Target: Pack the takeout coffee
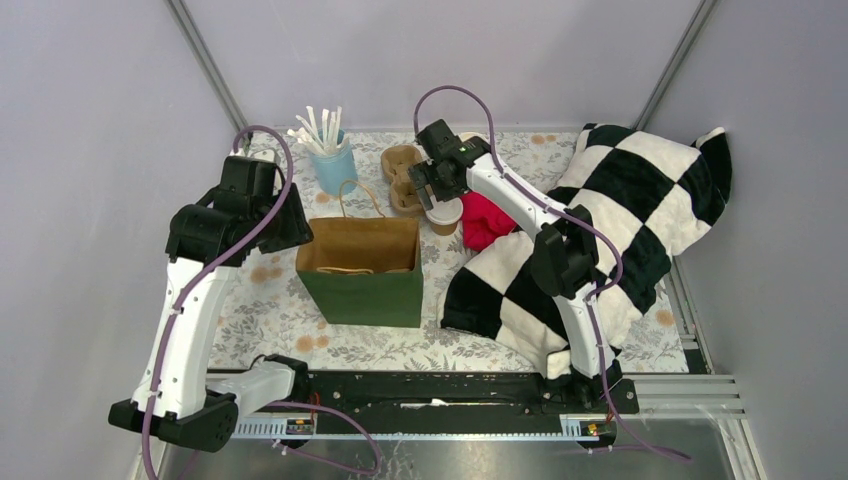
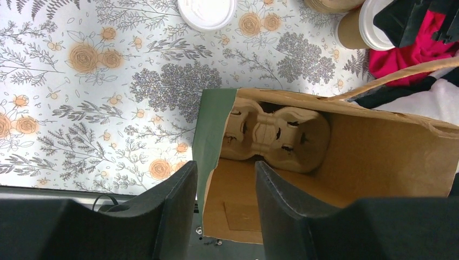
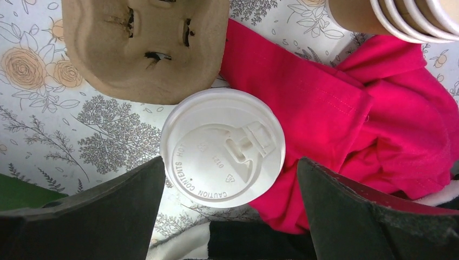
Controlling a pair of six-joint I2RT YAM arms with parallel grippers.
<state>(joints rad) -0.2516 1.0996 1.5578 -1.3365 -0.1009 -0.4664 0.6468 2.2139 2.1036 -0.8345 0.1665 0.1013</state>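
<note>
The takeout coffee (image 1: 445, 214) is a brown paper cup with a white lid (image 3: 223, 147). It stands on the floral tablecloth between a pulp cup carrier (image 3: 146, 49) and a red cloth (image 3: 335, 108). My right gripper (image 3: 230, 162) hangs straight above it, open wide, one finger on each side of the lid and neither touching it. The paper bag (image 1: 360, 265), green outside and brown inside, stands open in the middle. My left gripper (image 2: 224, 168) is open at the bag's left rim. The green wall (image 2: 208, 135) runs up between its fingers, unpinched. Another pulp carrier (image 2: 276, 135) lies inside the bag.
A blue cup of white stirrers (image 1: 335, 165) stands behind the bag. A loose white lid (image 2: 207, 11) lies on the cloth. A stack of lidless paper cups (image 3: 400, 16) is beyond the red cloth. A black-and-white checkered blanket (image 1: 620, 220) fills the right side.
</note>
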